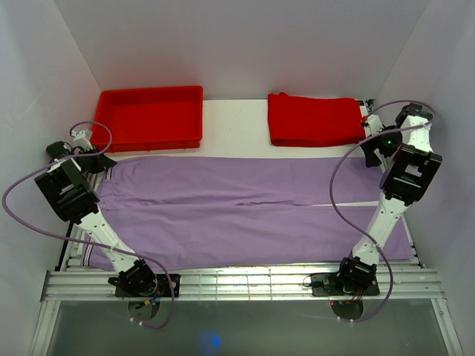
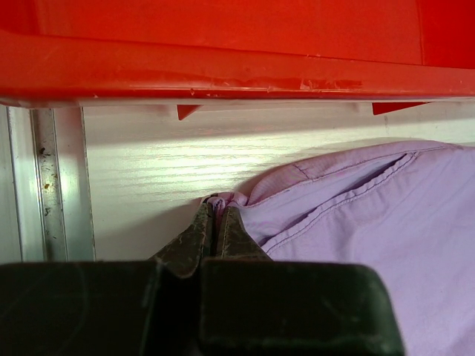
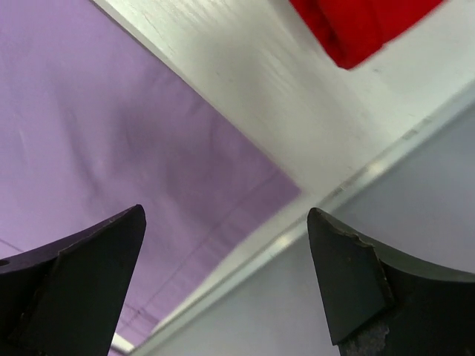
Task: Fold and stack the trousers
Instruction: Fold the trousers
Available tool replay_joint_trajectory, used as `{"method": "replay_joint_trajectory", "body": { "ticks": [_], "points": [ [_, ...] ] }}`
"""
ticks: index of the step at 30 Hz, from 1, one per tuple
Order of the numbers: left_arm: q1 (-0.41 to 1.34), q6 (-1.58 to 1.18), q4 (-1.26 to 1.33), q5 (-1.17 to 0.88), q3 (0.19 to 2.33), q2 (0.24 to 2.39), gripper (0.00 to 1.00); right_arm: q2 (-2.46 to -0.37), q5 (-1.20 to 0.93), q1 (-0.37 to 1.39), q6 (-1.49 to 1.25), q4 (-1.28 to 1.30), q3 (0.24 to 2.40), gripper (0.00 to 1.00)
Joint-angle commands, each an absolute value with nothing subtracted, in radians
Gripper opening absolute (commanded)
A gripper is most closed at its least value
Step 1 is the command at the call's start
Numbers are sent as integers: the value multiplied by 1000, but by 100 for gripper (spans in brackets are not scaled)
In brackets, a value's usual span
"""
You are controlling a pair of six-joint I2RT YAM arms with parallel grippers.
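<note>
The trousers (image 1: 252, 211) lie spread flat across the white table (image 1: 234, 122), just on the near side of the red tray (image 1: 148, 145). Their waistband end sits below the tray's near-left corner. The two legs run side by side away to the tray's right, well past its right wall.

The left gripper (image 1: 102, 162) sits low at the tray's near-left corner. In the left wrist view its fingers (image 2: 197, 237) are pressed together, with a small pinch of lilac fabric poking out at the tips. The left gripper (image 2: 217, 211) is therefore clenched on the corner of the trousers (image 2: 386, 215) at the waistband. That corner is bunched slightly and rests on the table (image 2: 148, 163), near the tray's front wall (image 2: 223, 67) but apart from it.

The right gripper (image 1: 371, 148) is far to the tray's right, over the far corner of the leg ends. In the right wrist view its jaws stand wide apart and nothing is between them, so the right gripper (image 3: 226, 215) is released. Beneath it are the lilac cloth (image 3: 111, 111), a strip of bare table (image 3: 237, 81) and the table's metal edge.

A folded red cloth (image 1: 315, 119) lies to the tray's right on the same far strip of table, with a bare gap between the two. One corner of it shows in the right wrist view (image 3: 364, 26).
</note>
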State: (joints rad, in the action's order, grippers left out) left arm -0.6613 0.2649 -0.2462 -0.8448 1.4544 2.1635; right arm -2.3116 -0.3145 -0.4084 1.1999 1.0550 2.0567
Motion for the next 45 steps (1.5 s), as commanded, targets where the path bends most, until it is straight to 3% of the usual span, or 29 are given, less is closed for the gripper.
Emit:
{"method": "replay_joint_trajectory", "body": {
  "ticks": [1, 7, 10, 14, 16, 17, 19, 28, 35, 39, 42, 43, 45],
  "points": [
    [-681, 281, -273, -807, 1477, 2123, 0, -2378, -387, -403, 1141, 1098, 2083, 95],
    [-681, 282, -287, -804, 1474, 2126, 0, -2462, -377, -403, 1127, 1066, 2049, 97],
    [-681, 282, -288, -796, 1471, 2129, 0, -2500, -362, -403, 1131, 1069, 2040, 92],
    [-681, 272, -293, -798, 1482, 2131, 0, -2522, -360, -399, 1160, 1120, 2031, 47],
    [-680, 268, -307, -807, 1491, 2131, 0, -2502, -368, -397, 1169, 1124, 2017, 35],
    [-680, 270, -311, -813, 1496, 2129, 0, -2491, -370, -396, 1175, 1124, 2011, 21],
    [-680, 270, -325, -830, 1508, 2122, 0, -2451, -377, -396, 1184, 1126, 2006, 8],
    [-692, 379, -489, -946, 1609, 2034, 0, -2219, -448, -414, 1262, 1218, 2002, 8],
    [-781, 529, -590, -1121, 1568, 1887, 0, -2008, -462, -480, 1365, 1273, 1859, 8],
    [-876, 785, -832, -1239, 1578, 1842, 0, -1851, -439, -541, 1462, 1289, 1677, 8],
    [-981, 1120, -1114, -1269, 1583, 1836, 0, -1740, -393, -604, 1570, 1286, 1553, 8],
    [-1036, 1375, -1307, -1267, 1583, 1841, 0, -1712, -378, -639, 1598, 1279, 1461, 8],
    [-1112, 1482, -1405, -1234, 1533, 1839, 0, -1631, -324, -678, 1685, 1246, 1366, 8]
  ]
}}
